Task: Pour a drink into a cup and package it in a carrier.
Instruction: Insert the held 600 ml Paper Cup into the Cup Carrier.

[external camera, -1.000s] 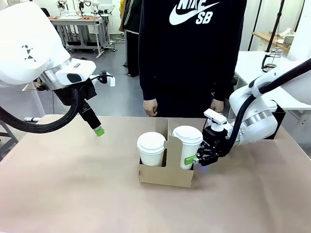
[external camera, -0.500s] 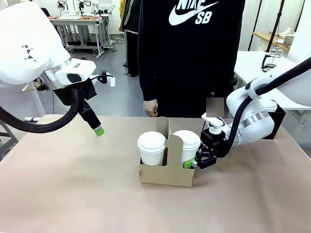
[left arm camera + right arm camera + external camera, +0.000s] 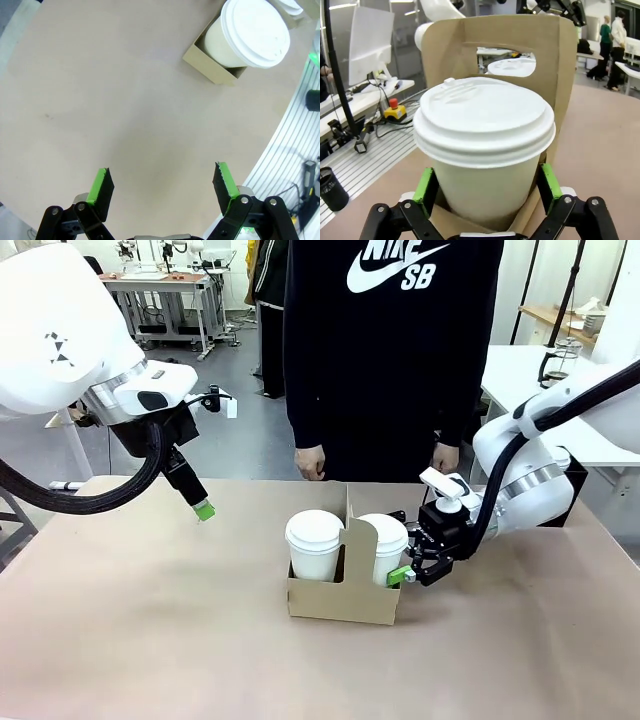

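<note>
Front view: we see the right claw now spread beside the cup, lowered into the carrier (left claw open, aloft) on our brown surface.

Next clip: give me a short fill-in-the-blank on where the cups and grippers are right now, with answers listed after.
1. Both lidded cups, one and the other, stand in the pockets of the brown cardboard ____.
2. The right gripper has its green pads on either side of the ____ cup, jaws open.
3. The left gripper is open and holds ____.
4. The carrier has ____ pockets.

Missing words: carrier; right-hand; nothing; two
</note>
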`<action>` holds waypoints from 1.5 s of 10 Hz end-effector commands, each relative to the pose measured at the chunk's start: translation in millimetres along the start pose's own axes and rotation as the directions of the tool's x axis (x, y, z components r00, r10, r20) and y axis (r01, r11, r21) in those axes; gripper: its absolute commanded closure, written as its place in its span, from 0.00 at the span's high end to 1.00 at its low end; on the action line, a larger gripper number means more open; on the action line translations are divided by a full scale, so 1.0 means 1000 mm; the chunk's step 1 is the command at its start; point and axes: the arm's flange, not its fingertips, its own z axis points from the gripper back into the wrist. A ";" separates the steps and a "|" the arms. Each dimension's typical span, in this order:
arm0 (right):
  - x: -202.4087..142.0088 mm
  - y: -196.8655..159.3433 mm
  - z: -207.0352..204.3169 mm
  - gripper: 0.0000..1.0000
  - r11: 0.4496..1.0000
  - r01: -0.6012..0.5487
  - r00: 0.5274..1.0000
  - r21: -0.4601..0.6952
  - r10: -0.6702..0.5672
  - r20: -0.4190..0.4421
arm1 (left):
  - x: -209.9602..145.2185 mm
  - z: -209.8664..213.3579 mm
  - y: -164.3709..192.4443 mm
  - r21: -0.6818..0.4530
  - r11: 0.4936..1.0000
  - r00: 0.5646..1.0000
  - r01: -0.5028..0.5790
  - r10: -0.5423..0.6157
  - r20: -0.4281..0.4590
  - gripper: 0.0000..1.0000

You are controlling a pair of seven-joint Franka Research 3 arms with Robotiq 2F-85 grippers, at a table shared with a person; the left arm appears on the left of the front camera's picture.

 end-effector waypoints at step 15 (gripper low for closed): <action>0.068 0.274 0.093 1.00 0.378 0.295 0.886 -0.878 -0.452 0.103 | 0.002 0.002 0.000 0.004 1.000 1.000 -0.013 0.013 -0.013 1.00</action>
